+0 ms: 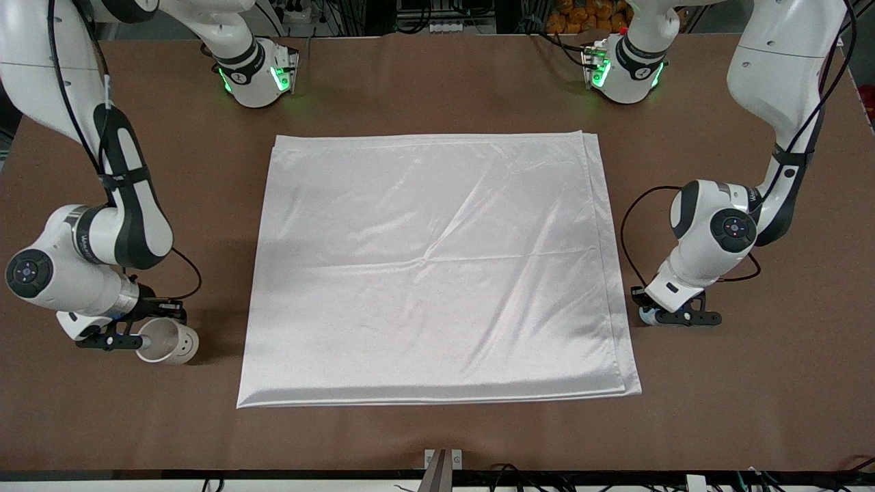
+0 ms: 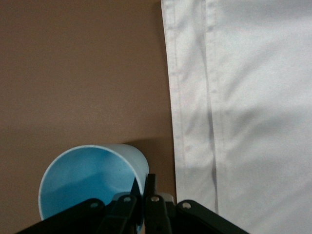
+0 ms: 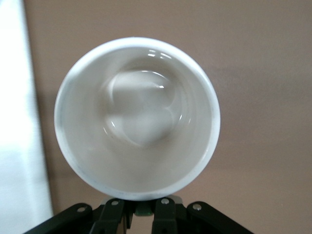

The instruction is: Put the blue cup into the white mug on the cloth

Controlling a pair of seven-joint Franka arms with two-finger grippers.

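Note:
The white cloth [image 1: 437, 260] lies spread in the middle of the brown table. My right gripper [image 1: 130, 337] is low beside the cloth at the right arm's end of the table. It is shut on the white mug [image 1: 167, 339] and holds it upright. In the right wrist view I look straight into the mug [image 3: 136, 117]; its handle is hidden at the gripper [image 3: 141, 204]. My left gripper [image 1: 666, 316] is low beside the cloth's edge at the left arm's end. It is shut on the rim of the blue cup [image 2: 92, 180], with one finger inside. Only a blue sliver of the cup [image 1: 648, 316] shows in the front view.
The cloth's double edge [image 2: 195, 97] runs close beside the blue cup, and the cloth [image 3: 14, 122] also lies beside the mug. Bare brown table [image 1: 437, 89] surrounds the cloth. Both arm bases stand along the table's back edge. A small metal bracket [image 1: 443, 461] sits at the front edge.

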